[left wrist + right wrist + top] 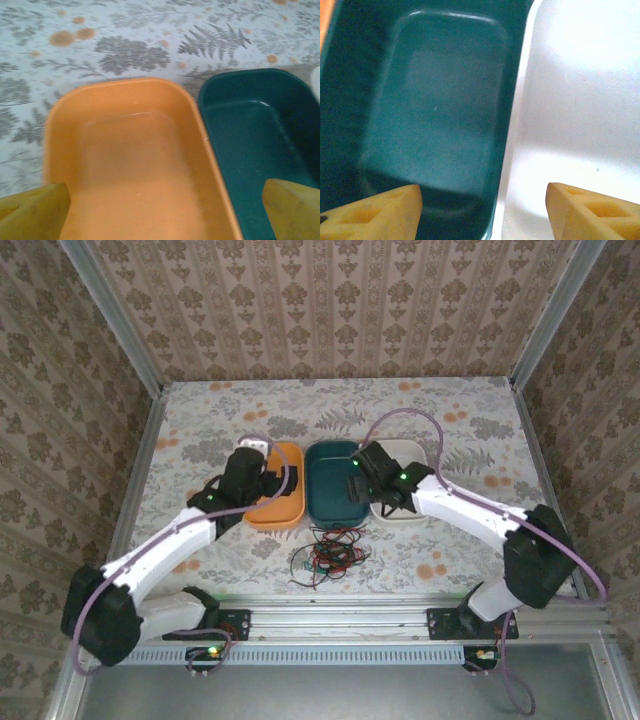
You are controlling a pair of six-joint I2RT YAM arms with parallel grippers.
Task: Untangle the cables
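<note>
- Top external: tangled cables (328, 555) at six o'clock of teal tray (330, 492), probably light and limp; take an outer loop.
- Left gripper (165, 189), right gripper (484, 189): fingers wide, empty.

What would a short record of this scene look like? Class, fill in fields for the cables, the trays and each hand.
Cables: red, green and black cables, one tangled heap on the table, between the teal tray and the arm bases, in no tray
Trays: orange tray, teal tray, white tray, side by side, left to right; no cable seen in any
Left hand: open, empty, above the orange tray
Right hand: open, empty, above where the teal and white trays meet
Progress: heap tangled, neither hand touching it
</note>
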